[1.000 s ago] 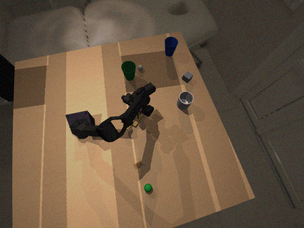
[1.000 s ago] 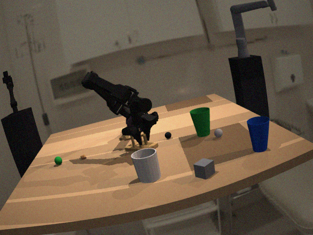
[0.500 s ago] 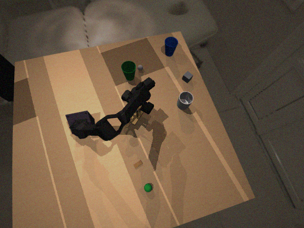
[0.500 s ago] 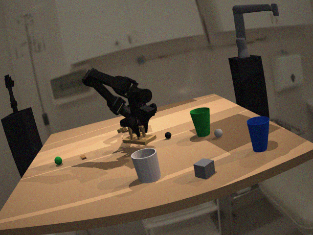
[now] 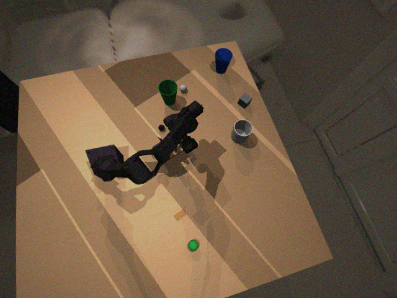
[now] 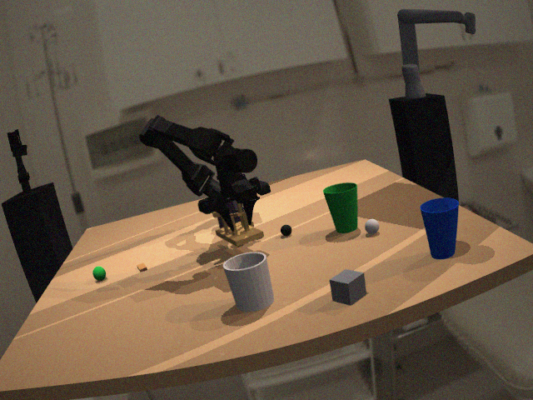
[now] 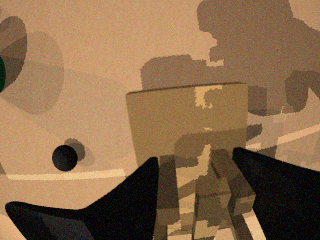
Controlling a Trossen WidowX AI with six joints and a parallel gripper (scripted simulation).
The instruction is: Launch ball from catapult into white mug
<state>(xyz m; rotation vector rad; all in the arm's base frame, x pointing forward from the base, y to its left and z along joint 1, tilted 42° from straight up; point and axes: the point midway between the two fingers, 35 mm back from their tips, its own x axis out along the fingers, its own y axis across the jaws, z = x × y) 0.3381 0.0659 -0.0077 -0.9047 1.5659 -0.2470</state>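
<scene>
The tan wooden catapult point(image 5: 178, 150) point(image 6: 249, 236) point(image 7: 175, 112) stands on the table under the arm. My gripper point(image 6: 241, 227) point(image 7: 196, 159) is shut on its upright frame, one dark finger on each side, low over the base. The catapult's rear and its cup are hidden, so I cannot tell whether a ball is loaded. The white mug point(image 5: 238, 136) point(image 6: 251, 286) stands upright, apart from the catapult. A black ball point(image 5: 161, 127) point(image 6: 286, 230) point(image 7: 65, 158) lies beside the catapult. A white ball point(image 5: 183, 88) point(image 6: 371, 226) is near the green cup, and a green ball point(image 5: 193, 245) point(image 6: 99, 273) lies farther off.
The green cup point(image 5: 168, 92) point(image 6: 344, 211) and blue cup point(image 5: 221, 62) point(image 6: 440, 230) stand upright. A grey cube point(image 5: 244, 100) point(image 6: 347, 287) lies near the white mug. A small orange block point(image 5: 180, 214) point(image 6: 141, 267) lies near the green ball.
</scene>
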